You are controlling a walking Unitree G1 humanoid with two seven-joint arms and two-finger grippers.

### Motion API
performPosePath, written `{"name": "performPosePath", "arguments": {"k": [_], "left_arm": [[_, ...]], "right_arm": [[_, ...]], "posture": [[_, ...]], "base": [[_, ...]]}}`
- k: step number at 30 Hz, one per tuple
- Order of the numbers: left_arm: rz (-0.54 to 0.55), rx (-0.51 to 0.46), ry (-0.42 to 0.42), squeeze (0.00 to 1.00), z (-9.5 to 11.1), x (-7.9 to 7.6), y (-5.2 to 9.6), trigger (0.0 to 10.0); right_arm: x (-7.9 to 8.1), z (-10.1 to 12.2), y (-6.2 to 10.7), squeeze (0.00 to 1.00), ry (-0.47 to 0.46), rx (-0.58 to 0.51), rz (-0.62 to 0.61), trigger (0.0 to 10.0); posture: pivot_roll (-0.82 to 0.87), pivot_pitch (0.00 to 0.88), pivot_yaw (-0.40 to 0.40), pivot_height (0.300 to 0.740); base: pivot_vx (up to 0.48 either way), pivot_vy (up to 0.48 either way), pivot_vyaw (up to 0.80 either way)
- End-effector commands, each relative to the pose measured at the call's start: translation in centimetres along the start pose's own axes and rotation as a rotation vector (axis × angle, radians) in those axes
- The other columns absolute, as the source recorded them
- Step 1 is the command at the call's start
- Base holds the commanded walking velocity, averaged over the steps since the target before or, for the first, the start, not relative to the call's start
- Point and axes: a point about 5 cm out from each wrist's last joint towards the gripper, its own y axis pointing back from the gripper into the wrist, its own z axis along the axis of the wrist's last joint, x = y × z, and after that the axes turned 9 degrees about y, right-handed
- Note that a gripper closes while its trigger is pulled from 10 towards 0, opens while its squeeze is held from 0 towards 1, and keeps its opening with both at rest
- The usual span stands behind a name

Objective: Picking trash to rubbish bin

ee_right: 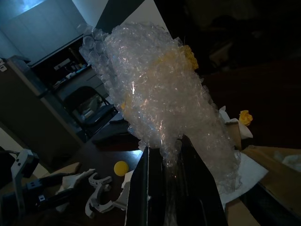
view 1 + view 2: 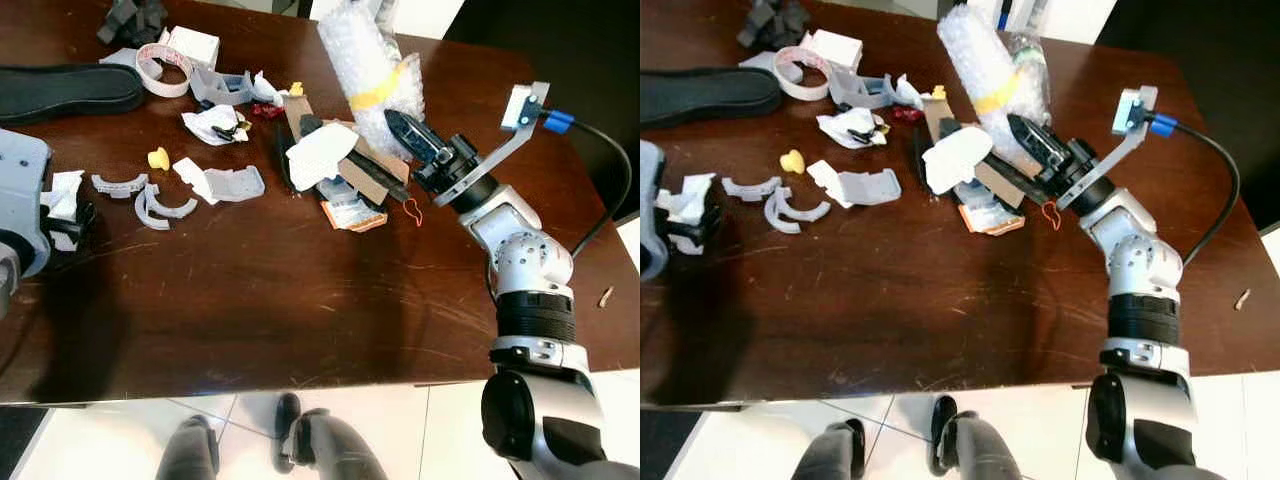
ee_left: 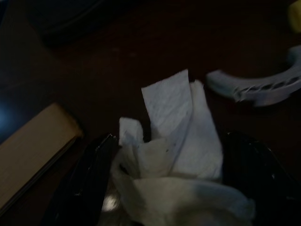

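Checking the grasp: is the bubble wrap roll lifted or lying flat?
Lifted: right tool pinches the bubble wrap roll, tilting it upward.

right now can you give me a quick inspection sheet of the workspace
surface: dark wooden table, glossy, near half bare
job's things: bubble wrap roll with a yellow band, its lower end pinched in the right tool; crumpled white tissue between the left tool's open fingers at the table's left edge
clutter: white paper and cardboard pile, grey curved plastic pieces, small yellow piece, white box, black shoe insole
cables: black cable with blue plug on the right arm
surroundings: white tiled floor below the table edge; rubbish bin: nothing seen
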Motion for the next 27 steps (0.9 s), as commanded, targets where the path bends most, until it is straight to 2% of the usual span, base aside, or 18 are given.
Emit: {"name": "performPosePath", "arguments": {"k": [1, 2, 6, 16, 18, 20, 23, 24, 25, 27], "left_arm": [[0.022, 0.033, -0.032, 0.0, -0.5, 0.4, 0.4, 8.2], [0.025, 0.048, -0.033, 0.0, -0.9, 0.5, 0.5, 0.0], [0.03, 0.105, -0.01, 0.0, -2.7, 0.3, 0.5, 0.0], [0.054, 0.103, 0.025, 0.0, -3.4, 0.4, 0.1, 0.0], [0.046, 0.074, 0.05, 0.0, -2.9, 0.4, -0.1, 0.0], [0.026, 0.001, 0.072, 0.0, -1.8, 0.0, -0.3, 0.0], [0.02, -0.03, 0.079, 0.0, -1.3, 0.0, -0.4, 0.0], [0.015, -0.119, 0.134, 0.0, 0.0, 0.1, -0.4, 0.0], [0.016, -0.159, 0.153, 0.0, 0.6, 0.2, -0.3, 0.0], [0.029, -0.186, 0.181, 0.0, 1.1, 0.4, -0.2, 0.0]], "right_arm": [[-0.2, 0.2, 0.3, 0.0, 0.008, -0.013, -0.004, 0.0], [-0.2, 0.2, 0.2, 0.0, 0.008, -0.014, -0.003, 0.0], [-0.4, 0.3, 0.1, 0.0, 0.014, -0.016, -0.002, 0.0], [-0.4, 0.2, -0.3, 0.0, 0.016, -0.028, 0.002, 0.0], [-0.3, 0.1, -0.4, 0.0, 0.008, -0.039, 0.008, 0.0], [-0.2, 0.0, -0.5, 0.0, -0.004, -0.054, 0.013, 0.0], [-0.1, -0.1, -0.6, 0.0, -0.011, -0.062, 0.014, 0.0], [0.0, -0.3, -0.8, 0.0, -0.023, -0.074, 0.013, 0.0], [0.0, -0.4, -0.8, 0.0, -0.026, -0.077, 0.013, 0.0], [0.2, -0.5, -0.8, 0.0, -0.029, -0.079, 0.02, 0.0]], "posture": [[0.13, 0.319, -0.183, 0.74], [0.13, 0.319, -0.183, 0.74], [0.13, 0.306, -0.186, 0.74], [0.14, 0.282, -0.178, 0.74], [0.15, 0.271, -0.173, 0.74], [0.15, 0.265, -0.169, 0.74], [0.16, 0.254, -0.163, 0.74], [0.17, 0.237, -0.154, 0.74], [0.17, 0.233, -0.152, 0.74], [0.17, 0.227, -0.148, 0.74]], "base": [[0.0, 0.0, 0.0], [0.0, 0.0, 0.0], [0.0, 0.0, 0.0], [0.0, 0.0, 0.0], [0.0, 0.0, 0.0], [0.0, 0.0, 0.0], [0.0, 0.0, 0.0], [0.0, 0.0, 0.0], [0.0, 0.0, 0.0], [0.0, 0.0, 0.0]]}}
